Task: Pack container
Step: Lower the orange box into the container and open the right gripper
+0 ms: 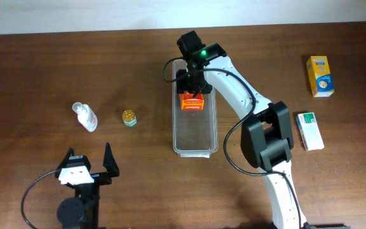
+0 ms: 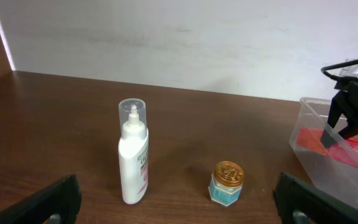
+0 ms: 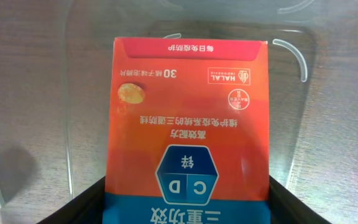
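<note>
The container (image 1: 196, 147) is a long clear plastic bin in the middle of the table; its wall also shows at the right of the left wrist view (image 2: 328, 155). My right gripper (image 1: 194, 94) is over the bin's far end, shut on an orange and blue box (image 1: 193, 102). In the right wrist view the box (image 3: 188, 118) fills the frame between the fingers, over the bin's floor (image 3: 36, 124). My left gripper (image 1: 88, 166) is open and empty near the front left edge; in its wrist view both fingers (image 2: 179, 205) stand wide apart.
A white bottle (image 1: 85, 116) (image 2: 133, 152) and a small jar with a gold lid (image 1: 129, 117) (image 2: 227, 182) stand left of the bin. A yellow box (image 1: 319, 76) and a white and green box (image 1: 309, 130) lie at the right.
</note>
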Robot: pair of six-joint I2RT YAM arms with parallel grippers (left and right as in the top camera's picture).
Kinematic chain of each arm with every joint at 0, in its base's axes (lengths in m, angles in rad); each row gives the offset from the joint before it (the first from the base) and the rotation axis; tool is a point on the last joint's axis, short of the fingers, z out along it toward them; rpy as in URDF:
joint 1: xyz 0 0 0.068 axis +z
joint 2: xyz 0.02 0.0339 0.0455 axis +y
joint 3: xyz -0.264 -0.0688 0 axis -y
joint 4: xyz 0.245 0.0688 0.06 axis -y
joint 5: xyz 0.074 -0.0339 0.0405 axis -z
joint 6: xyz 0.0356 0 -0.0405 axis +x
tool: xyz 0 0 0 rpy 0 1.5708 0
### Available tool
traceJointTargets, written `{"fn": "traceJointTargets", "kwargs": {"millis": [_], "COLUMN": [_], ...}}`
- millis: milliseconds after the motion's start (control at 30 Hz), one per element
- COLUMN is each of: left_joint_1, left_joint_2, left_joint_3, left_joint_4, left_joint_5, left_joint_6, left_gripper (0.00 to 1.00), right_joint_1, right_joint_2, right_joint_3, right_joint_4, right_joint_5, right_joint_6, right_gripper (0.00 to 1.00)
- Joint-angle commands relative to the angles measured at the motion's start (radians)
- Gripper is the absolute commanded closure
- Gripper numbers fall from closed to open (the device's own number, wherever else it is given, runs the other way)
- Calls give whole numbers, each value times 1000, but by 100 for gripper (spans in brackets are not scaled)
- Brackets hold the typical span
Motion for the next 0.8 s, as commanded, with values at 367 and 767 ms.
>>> {"fn": "traceJointTargets", "kwargs": {"millis": [367, 767], "left_joint_1": [-4, -4], "left_joint_2": [-7, -7], "left_joint_3": [-5, -5], "left_joint_4": [-4, -4], "left_joint_5": [-8, -8], "left_joint_6": [-6, -6], "left_gripper": [1, 1], "right_joint_1": [9, 6], "right_joint_2": [25, 15], "right_joint_3": [-4, 27], "right_joint_4": [26, 11], "right_joint_5": [-12, -3], "right_joint_6": [-6, -48], "right_gripper": [29, 36]}}
